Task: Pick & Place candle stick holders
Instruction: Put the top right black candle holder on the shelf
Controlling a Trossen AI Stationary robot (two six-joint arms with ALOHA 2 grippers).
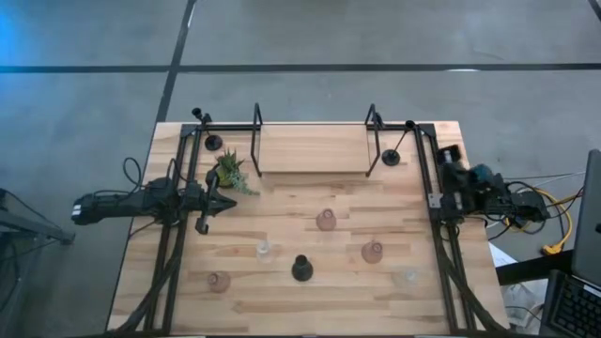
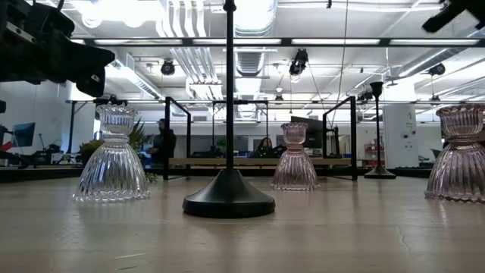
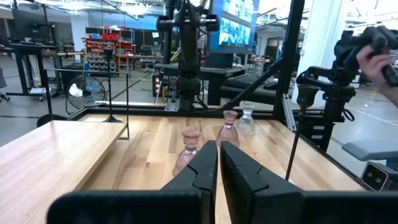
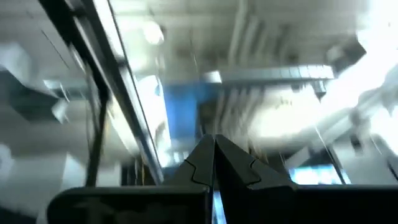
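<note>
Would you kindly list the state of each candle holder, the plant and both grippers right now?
Black holder, centre front: upright, free.
Black holder, back left: upright.
Black holder, back right: upright.
Three pink glass holders: upright, apart.
Two clear glass holders: upright.
Plant: beside the left gripper.
Left gripper: fingers nearly shut, empty.
Right gripper: fingers shut, empty, aimed upward off the table's right edge.

wood table (image 1: 310, 160) | 3 black holders (image 1: 300, 269) | 5 glass holders (image 1: 326, 221) | plant (image 1: 229, 173)
</note>
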